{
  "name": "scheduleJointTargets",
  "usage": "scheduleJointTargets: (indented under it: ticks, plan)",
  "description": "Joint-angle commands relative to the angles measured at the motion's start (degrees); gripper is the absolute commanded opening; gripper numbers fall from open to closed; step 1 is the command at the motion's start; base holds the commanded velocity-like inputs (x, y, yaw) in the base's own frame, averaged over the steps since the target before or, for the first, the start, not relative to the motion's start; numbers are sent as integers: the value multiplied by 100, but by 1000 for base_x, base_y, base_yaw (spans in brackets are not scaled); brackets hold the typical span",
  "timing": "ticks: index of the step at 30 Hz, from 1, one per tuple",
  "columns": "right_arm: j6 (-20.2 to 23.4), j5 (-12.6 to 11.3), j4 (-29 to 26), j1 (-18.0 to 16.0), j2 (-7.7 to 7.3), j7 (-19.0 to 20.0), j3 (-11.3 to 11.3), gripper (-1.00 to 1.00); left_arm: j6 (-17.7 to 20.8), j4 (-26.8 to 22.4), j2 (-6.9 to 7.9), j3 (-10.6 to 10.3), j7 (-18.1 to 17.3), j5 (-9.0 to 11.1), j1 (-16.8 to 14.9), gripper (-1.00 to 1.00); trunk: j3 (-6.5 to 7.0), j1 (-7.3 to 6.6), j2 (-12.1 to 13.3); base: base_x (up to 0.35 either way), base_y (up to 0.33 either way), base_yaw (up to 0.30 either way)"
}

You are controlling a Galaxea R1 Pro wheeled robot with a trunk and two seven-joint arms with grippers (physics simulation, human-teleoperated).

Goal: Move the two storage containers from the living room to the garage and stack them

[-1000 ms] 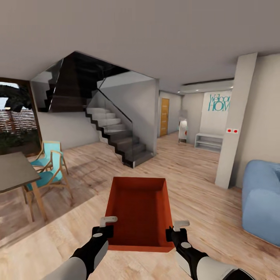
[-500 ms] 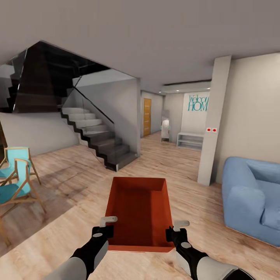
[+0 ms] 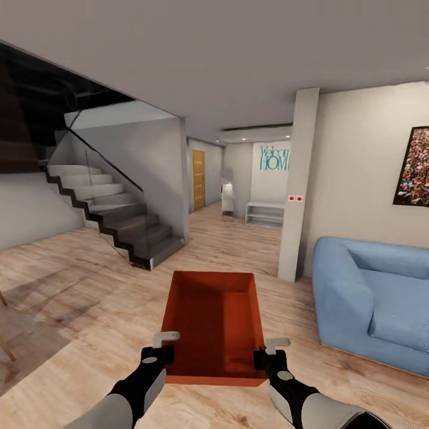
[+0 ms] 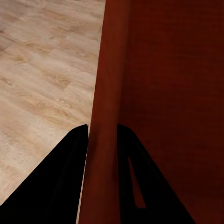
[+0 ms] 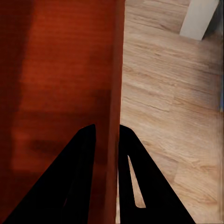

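Observation:
An orange-red open-top storage container (image 3: pixel 215 322) hangs in front of me over the living room's light wood-plank floor, carried by both arms. My left gripper (image 3: pixel 159 351) is shut on its left wall (image 4: pixel 103 140), one dark finger on each side of the wall. On the other side my right gripper (image 3: pixel 268 353) is shut on the right wall (image 5: pixel 111 140) in the same way. The container's inside is bare.
A dark staircase (image 3: pixel 119 223) with a glass rail rises at the left. A white pillar (image 3: pixel 297 185) stands ahead to the right, with a blue sofa (image 3: pixel 375 304) beyond it. Between them a hallway leads to a wooden door (image 3: pixel 198 180) and a white shelf (image 3: pixel 265 213).
The whole view has swung to the right: the table and turquoise chairs have left the picture, more of the sofa and a wall picture have come in. The container and both grippers keep their hold.

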Motion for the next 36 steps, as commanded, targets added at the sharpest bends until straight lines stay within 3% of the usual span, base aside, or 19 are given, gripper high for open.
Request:
scheduleJointTargets:
  ticks: [1,36]
  plan:
    - [-15,-71,11,-2,-1,6,-44,-100,25,-201,60,146,47,-96,-5,-100,-10,5,-8,321,0,-286]
    - [-15,-71,11,-2,3,-2,-40,-100,25,-202,60,146,47,-97,-5,-100,-10,5,-8,321,0,-22]
